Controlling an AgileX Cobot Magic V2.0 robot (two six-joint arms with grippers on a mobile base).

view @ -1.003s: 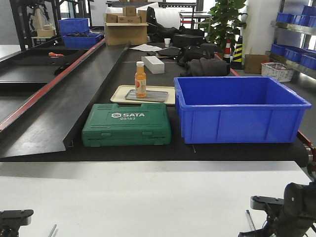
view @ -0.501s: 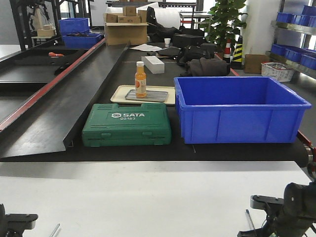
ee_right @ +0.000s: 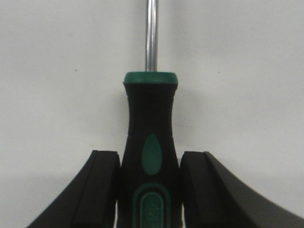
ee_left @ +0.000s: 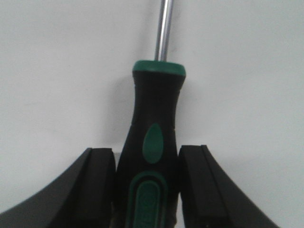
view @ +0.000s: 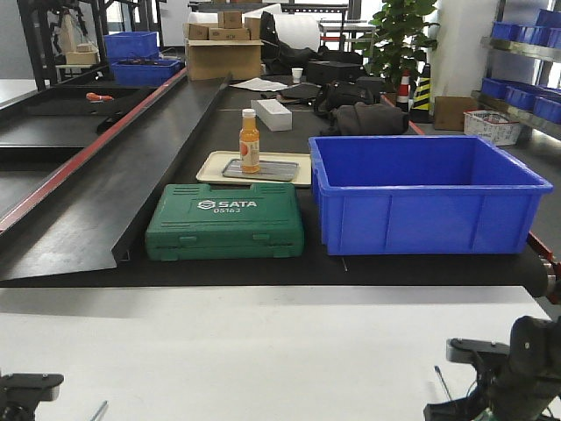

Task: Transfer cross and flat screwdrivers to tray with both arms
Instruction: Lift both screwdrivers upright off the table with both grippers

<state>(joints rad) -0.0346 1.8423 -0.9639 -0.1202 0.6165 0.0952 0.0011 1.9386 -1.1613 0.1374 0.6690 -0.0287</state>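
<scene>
while the white surface [ee_left: 57, 71] lies beneath both, the left tool [ee_left: 147, 151] clamps the left screwdriver [ee_left: 153, 109] by its handle, and the right tool [ee_right: 149, 154] clamps the right screwdriver [ee_right: 151, 109] likewise.

right gripper [view: 465, 379] + right screwdriver [ee_right: 150, 118] — lifted slightly | left gripper [view: 31, 386] + left screwdriver [ee_left: 153, 109] — nudged right

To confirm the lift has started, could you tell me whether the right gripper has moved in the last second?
Yes. The right gripper, shut on a screwdriver, has risen slightly.
</scene>
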